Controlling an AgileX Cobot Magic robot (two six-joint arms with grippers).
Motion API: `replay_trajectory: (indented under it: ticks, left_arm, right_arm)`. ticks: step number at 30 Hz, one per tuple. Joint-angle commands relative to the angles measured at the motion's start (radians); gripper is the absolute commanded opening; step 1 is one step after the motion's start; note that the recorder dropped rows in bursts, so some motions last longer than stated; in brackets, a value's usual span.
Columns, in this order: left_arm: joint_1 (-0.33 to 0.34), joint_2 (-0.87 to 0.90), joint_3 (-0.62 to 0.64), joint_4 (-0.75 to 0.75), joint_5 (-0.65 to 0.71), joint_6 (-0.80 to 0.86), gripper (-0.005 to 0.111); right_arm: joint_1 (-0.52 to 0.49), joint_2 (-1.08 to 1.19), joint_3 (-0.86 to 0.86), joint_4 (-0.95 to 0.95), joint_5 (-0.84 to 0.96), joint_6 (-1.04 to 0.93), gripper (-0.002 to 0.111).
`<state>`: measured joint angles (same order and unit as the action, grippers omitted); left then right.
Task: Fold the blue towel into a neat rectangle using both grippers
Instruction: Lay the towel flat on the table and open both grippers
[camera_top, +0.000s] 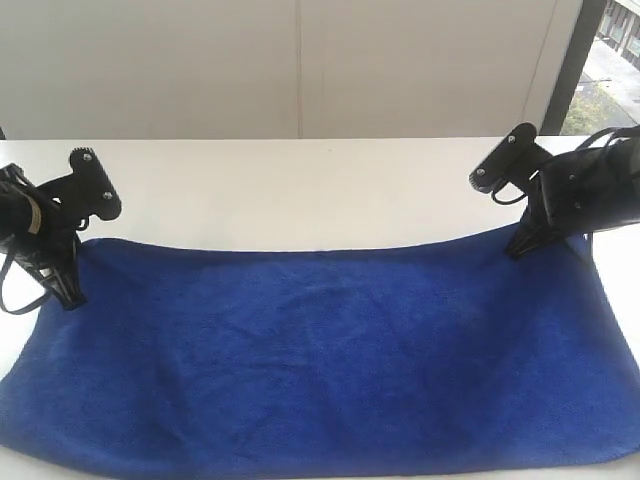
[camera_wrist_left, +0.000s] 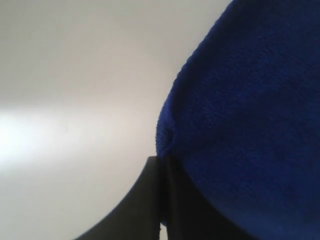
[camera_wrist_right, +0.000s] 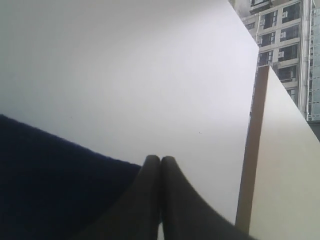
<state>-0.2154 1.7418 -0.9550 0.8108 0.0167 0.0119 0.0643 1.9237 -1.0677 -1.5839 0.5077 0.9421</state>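
The blue towel (camera_top: 320, 360) lies spread wide across the white table (camera_top: 300, 190), and its near edge reaches the table's front. My left gripper (camera_top: 68, 295) is at the towel's far left corner. In the left wrist view that gripper (camera_wrist_left: 161, 159) is shut, with a fold of the towel (camera_wrist_left: 250, 100) pinched at its tips. My right gripper (camera_top: 518, 250) is at the far right corner, where the towel's edge rises to meet it. In the right wrist view the right gripper (camera_wrist_right: 160, 158) is shut, tips together, and the towel (camera_wrist_right: 50, 185) runs in behind one finger.
Bare white tabletop lies beyond the towel up to a pale wall (camera_top: 300, 60). A window (camera_top: 610, 70) is at the far right. The table's side edge (camera_wrist_right: 252, 150) runs close to the right gripper. The towel's right end stops short of that side.
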Motion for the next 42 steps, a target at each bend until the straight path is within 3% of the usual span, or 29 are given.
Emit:
replay_trajectory:
  ticks: [1, 5, 9, 12, 14, 16, 20, 31, 36, 39, 41, 42]
  left_arm:
    - [0.005, 0.044, -0.025, 0.012, -0.008, -0.012, 0.000]
    - [0.005, 0.070, -0.045, 0.012, -0.017, -0.012, 0.000]
    - [0.005, 0.074, -0.047, 0.012, -0.007, -0.012, 0.002]
    - [0.005, 0.074, -0.047, 0.012, 0.026, 0.018, 0.016]
    - [0.005, 0.074, -0.047, 0.013, 0.043, 0.020, 0.030]
    - [0.005, 0.072, -0.047, 0.013, 0.060, 0.020, 0.048]
    - [0.005, 0.048, -0.047, 0.013, 0.062, 0.020, 0.068]
    - [0.005, -0.168, -0.076, -0.049, 0.120, 0.004, 0.066]
    - [0.005, -0.278, -0.076, -0.175, 0.207, -0.065, 0.045]
    - [0.005, -0.320, -0.076, -0.310, 0.316, -0.065, 0.024]
    - [0.005, -0.335, -0.076, -0.383, 0.414, -0.056, 0.003]
    - [0.005, -0.335, -0.076, -0.409, 0.467, -0.050, 0.000]
  right_arm:
    - [-0.007, 0.050, -0.030, -0.030, 0.013, 0.064, 0.000]
    - [-0.007, 0.094, -0.040, -0.076, 0.055, 0.116, 0.003]
    - [-0.007, 0.120, -0.040, -0.081, 0.072, 0.116, 0.025]
    - [-0.007, 0.120, -0.040, -0.081, 0.111, 0.139, 0.054]
    - [-0.007, 0.120, -0.043, -0.085, 0.157, 0.146, 0.067]
    - [-0.007, 0.113, -0.048, -0.078, 0.206, 0.174, 0.073]
    - [-0.005, 0.054, -0.050, -0.040, 0.243, 0.254, 0.073]
    - [-0.005, -0.233, -0.048, 0.196, 0.029, 0.121, 0.057]
    - [-0.005, -0.374, -0.048, 0.471, -0.029, -0.094, 0.043]
    - [-0.005, -0.445, -0.048, 0.767, -0.041, -0.400, 0.027]
    - [-0.005, -0.476, -0.048, 1.046, -0.023, -0.677, 0.014]
    - [-0.005, -0.483, -0.048, 1.189, -0.002, -0.793, 0.008]
